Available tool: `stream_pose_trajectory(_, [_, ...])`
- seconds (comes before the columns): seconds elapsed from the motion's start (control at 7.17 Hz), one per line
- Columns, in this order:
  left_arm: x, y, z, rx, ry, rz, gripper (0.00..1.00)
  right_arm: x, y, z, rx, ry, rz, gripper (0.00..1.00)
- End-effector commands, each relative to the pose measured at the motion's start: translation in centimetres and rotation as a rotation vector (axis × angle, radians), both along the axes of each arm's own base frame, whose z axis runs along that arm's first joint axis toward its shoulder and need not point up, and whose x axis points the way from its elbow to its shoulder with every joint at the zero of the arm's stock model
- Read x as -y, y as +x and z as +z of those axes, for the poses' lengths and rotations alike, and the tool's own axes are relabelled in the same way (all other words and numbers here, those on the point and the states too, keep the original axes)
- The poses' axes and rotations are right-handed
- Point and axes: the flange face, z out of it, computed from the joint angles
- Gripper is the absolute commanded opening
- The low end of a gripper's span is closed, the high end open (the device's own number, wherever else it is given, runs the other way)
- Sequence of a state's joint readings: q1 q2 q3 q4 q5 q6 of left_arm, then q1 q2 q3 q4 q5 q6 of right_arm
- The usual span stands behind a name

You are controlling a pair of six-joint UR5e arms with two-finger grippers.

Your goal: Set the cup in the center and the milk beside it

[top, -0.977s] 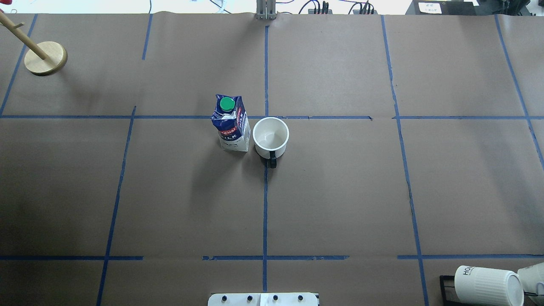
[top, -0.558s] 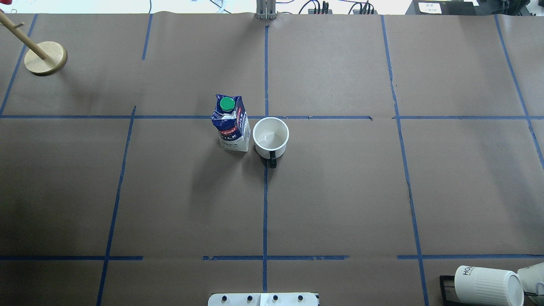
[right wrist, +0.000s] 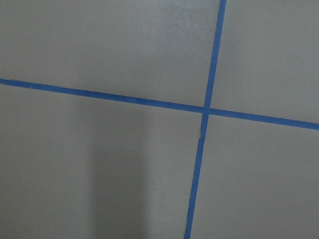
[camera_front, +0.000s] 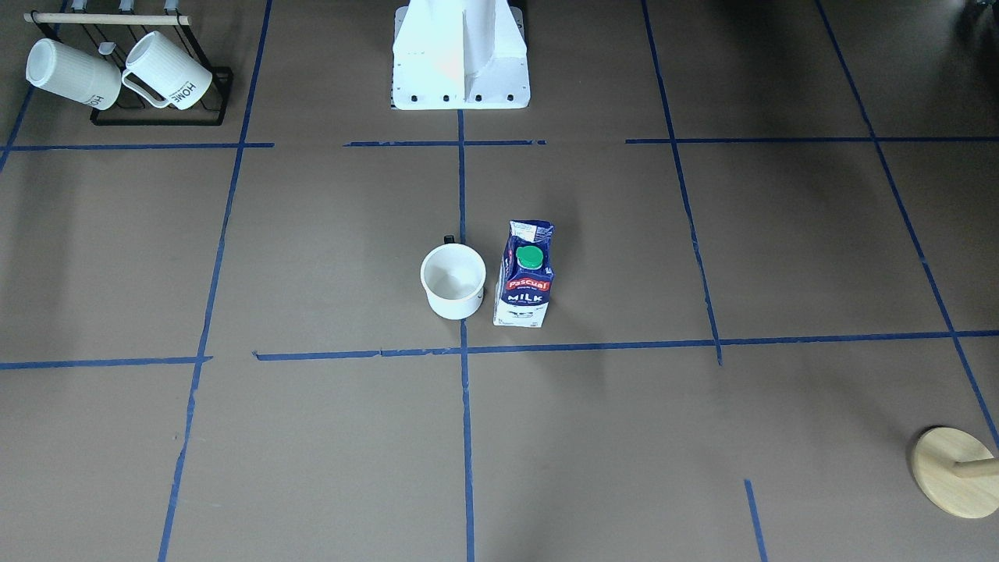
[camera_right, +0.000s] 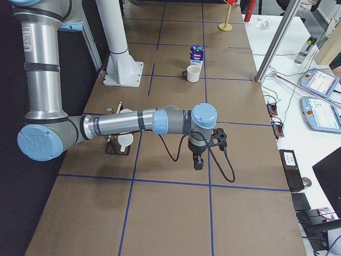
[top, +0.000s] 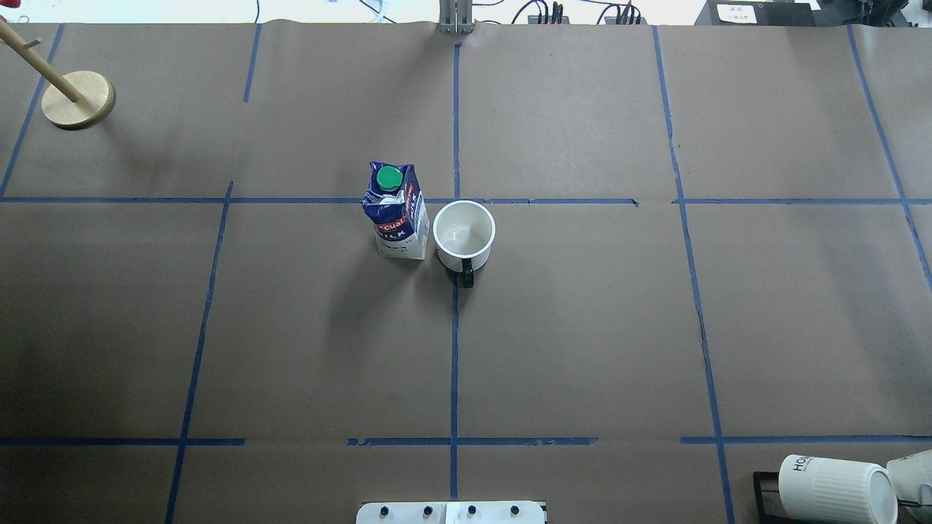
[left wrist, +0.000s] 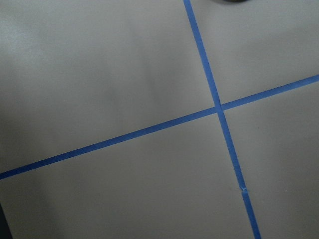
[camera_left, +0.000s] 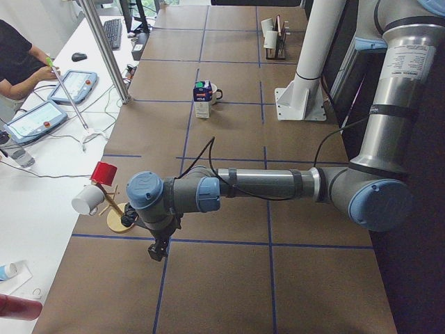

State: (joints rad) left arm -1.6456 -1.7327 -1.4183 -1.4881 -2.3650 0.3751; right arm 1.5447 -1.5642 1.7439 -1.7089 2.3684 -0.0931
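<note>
Looking down from overhead, the cup [top: 464, 233] stands upright with its mouth open to the camera. It sits squarely on the central blue tape line [top: 454, 349], just at 6 o'clock of the center [top: 456, 201], where that line meets the crossing tape. Its black handle [top: 467, 277] points to 6 o'clock, toward the robot. And the milk carton [top: 395, 211] is upright too, green cap [top: 389, 177] on top, parked at the cup's 9 o'clock, just beside it. From the front-facing camera a thin sliver of brown paper shows between the two.

Out to the table's ends now. The left gripper [camera_left: 158, 249] hangs pointing down over the paper near the wooden stand [camera_left: 122, 219], well apart from cup and carton. The right gripper [camera_right: 197, 161] hangs pointing down at the opposite end, near the black rack [camera_right: 117, 146], equally far from the action. Only the side cameras catch them, and the jaws of both stand wide open. Both wrist cameras show only crossed blue tape on brown paper.

Up at 10 o'clock in the front-facing view, two ribbed "HOME" mugs [camera_front: 168, 70] hang on that rack.
</note>
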Motion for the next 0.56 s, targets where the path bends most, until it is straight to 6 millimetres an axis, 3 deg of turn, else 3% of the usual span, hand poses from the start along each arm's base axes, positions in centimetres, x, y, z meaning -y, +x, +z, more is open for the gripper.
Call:
stream_pose_trajectory(0.0, [0.1,0.1,-0.4,-0.020,-0.077,-0.087,1.00,0.0,-0.3,0.1,0.000,-0.006,-0.002,1.00])
stream_pose_trajectory(0.42, [0.3,0.1,-2.1,-0.019,-0.041,-0.086,1.00,0.0,-0.3,0.1,0.000,-0.005,-0.001,1.00])
